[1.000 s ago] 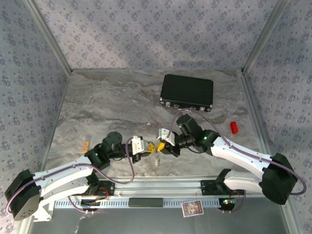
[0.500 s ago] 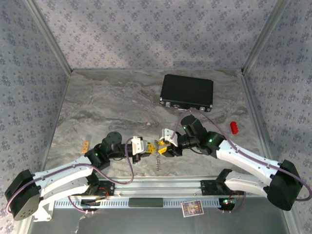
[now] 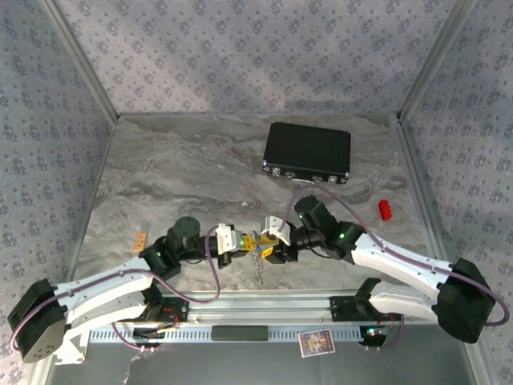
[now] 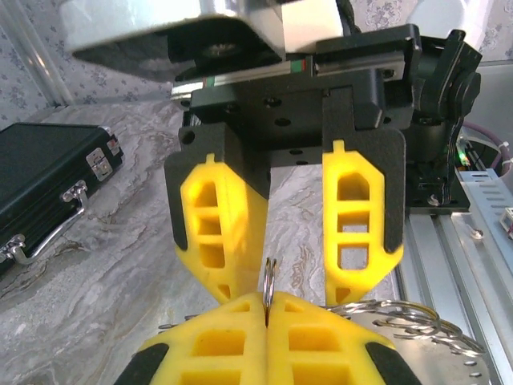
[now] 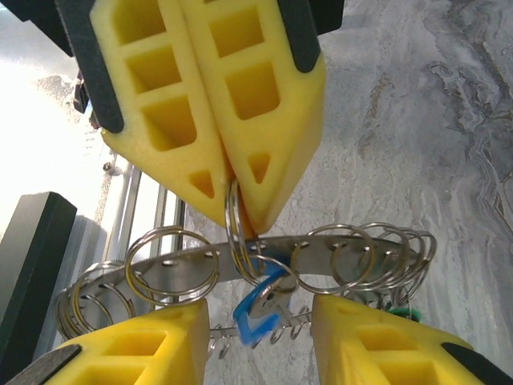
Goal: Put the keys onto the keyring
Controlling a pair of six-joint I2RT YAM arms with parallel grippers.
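Jaws of the left gripper (image 3: 247, 243) were pressed together on a small loop of the keyring (image 5: 321, 253), close to the counter's (image 3: 184, 176) near edge. The right gripper's (image 5: 260, 337) jaws stood apart, flanking that loop, with the blue key (image 5: 255, 314) hanging between them. Beyond lay bare counter, then the black case (image 3: 309, 151) near the back wall.

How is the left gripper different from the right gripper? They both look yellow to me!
The left gripper has its fingers pressed tight together, while the right gripper has its fingers spread apart. The left gripper pinches a small wire loop of the keyring, while the right gripper holds nothing. You are right that both have yellow fingers with holes in them. They also point at each other, tip to tip.
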